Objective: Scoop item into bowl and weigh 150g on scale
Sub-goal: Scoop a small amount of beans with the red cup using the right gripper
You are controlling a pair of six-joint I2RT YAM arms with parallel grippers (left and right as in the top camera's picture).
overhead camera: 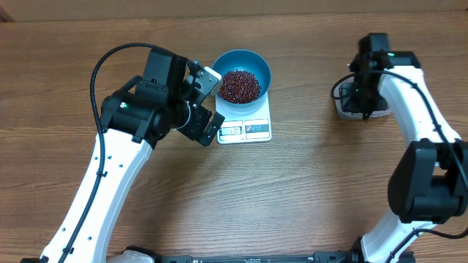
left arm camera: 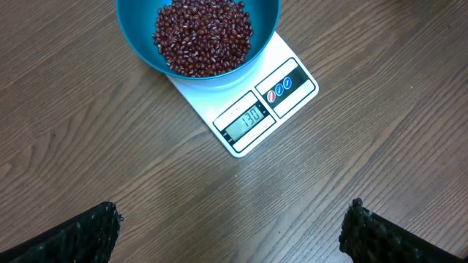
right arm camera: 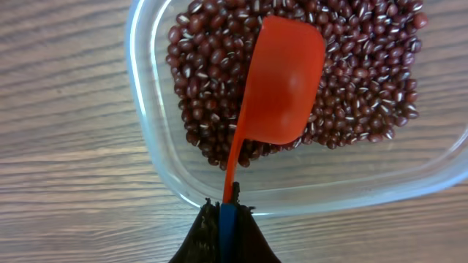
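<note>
A teal-blue bowl (overhead camera: 245, 60) holding a heap of dark red-brown beans (overhead camera: 240, 85) sits on a small white scale (overhead camera: 260, 111) near the far middle of a wood-grain counter (overhead camera: 307, 183). The bowl covers most of the platform. The display (left arm camera: 243, 120), on the scale's edge nearest the arms' bases, appears to read 130, with three round buttons beside it. The left claw (left arm camera: 232, 212) hangs above the bare counter just on the robot's left of the scale, its two black fingers (left arm camera: 88, 234) spread wide apart and holding nothing, clear of both bowl and scale. Well apart on the robot's right, the right claw (right arm camera: 223, 219) is clamped tight on the thin handle of an orange-red scoop (right arm camera: 281, 80), seen at the rim of a clear rounded-rectangular plastic tub (right arm camera: 157, 146). The scoop's head lies over more of the same beans (right arm camera: 365, 88), which cover part of the tub's floor. From this angle it cannot be told whether any beans are in the scoop. In the overhead view the right arm hides most of the tub, with only a pale edge showing beneath the wrist.
</note>
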